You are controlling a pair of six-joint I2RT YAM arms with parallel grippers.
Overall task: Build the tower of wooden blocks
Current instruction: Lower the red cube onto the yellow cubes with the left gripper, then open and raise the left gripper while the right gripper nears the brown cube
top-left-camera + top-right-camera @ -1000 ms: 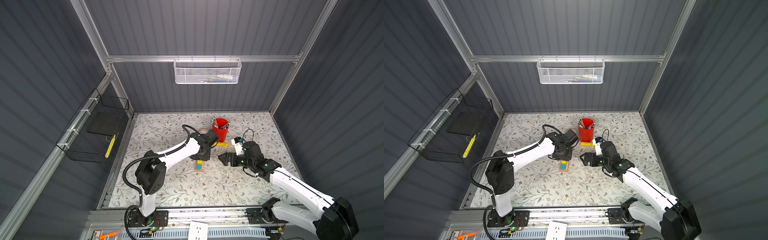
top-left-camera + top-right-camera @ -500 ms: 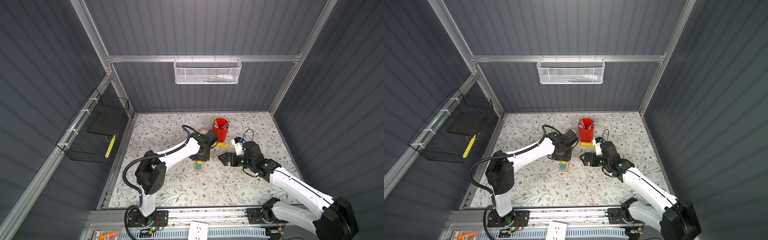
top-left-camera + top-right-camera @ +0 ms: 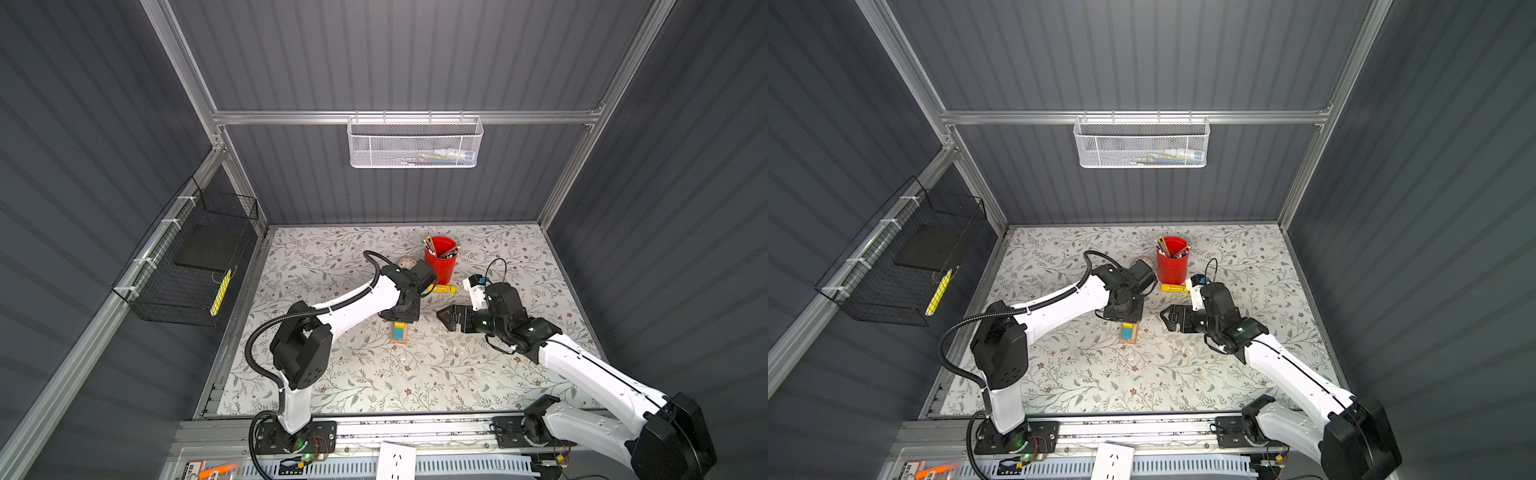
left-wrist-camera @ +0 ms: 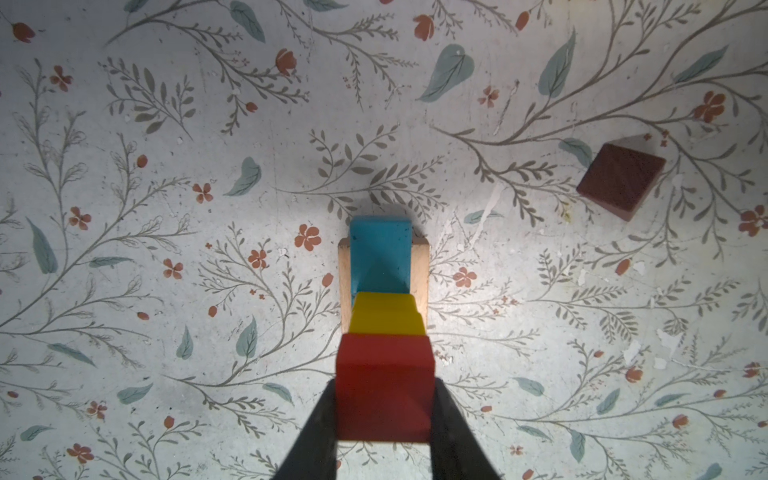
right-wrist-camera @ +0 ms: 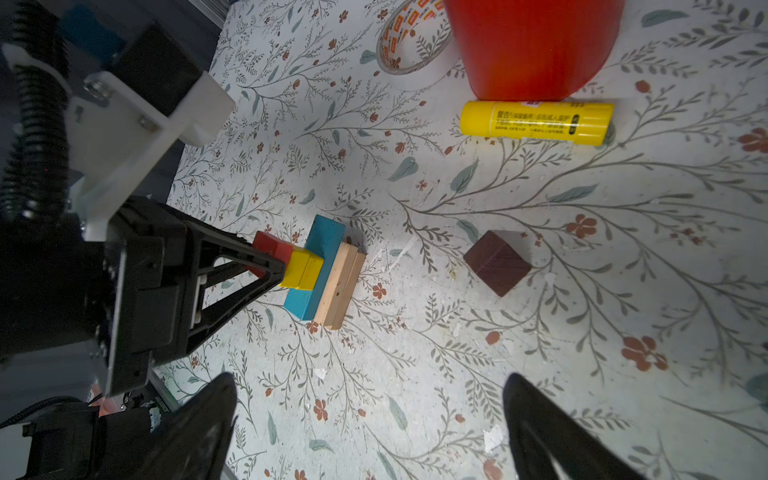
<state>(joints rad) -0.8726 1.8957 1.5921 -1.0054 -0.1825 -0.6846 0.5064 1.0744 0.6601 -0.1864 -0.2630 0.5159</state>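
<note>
Floral mat (image 4: 124,208) underneath, left claw (image 4: 384,388) clamps red cube (image 4: 384,370).

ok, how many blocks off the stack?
1: the dark brown roof piece on the mat, apart from the stack. Left gripper holds the red cube atop it. Arms may hide others.

Red cube (image 4: 384,395) atop yellow cubes (image 4: 386,316), teal bar (image 4: 380,253), tan bars (image 4: 420,266); brown roof piece (image 4: 621,180) apart
</note>
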